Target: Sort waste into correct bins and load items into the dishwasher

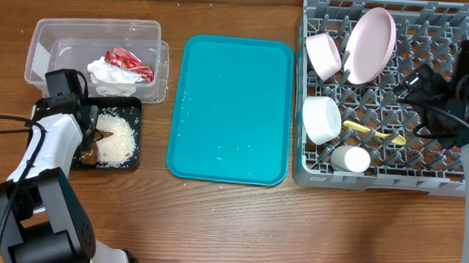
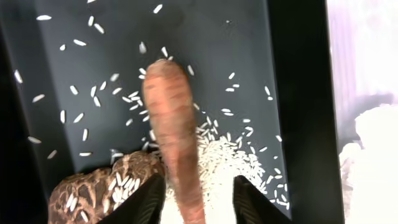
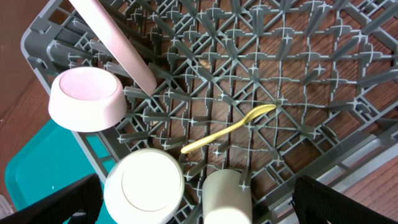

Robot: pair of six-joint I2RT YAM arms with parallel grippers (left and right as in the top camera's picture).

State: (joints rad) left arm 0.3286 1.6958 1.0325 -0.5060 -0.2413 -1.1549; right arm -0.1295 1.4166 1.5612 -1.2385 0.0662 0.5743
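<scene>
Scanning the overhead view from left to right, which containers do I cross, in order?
clear tub → teal tray → grey dish rack. The black tray shares the tub's span, so it is left out.

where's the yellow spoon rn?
Overhead view, right side: the yellow spoon lies flat on the floor of the dish rack, just right of the white bowl and close to the white cup.
</scene>
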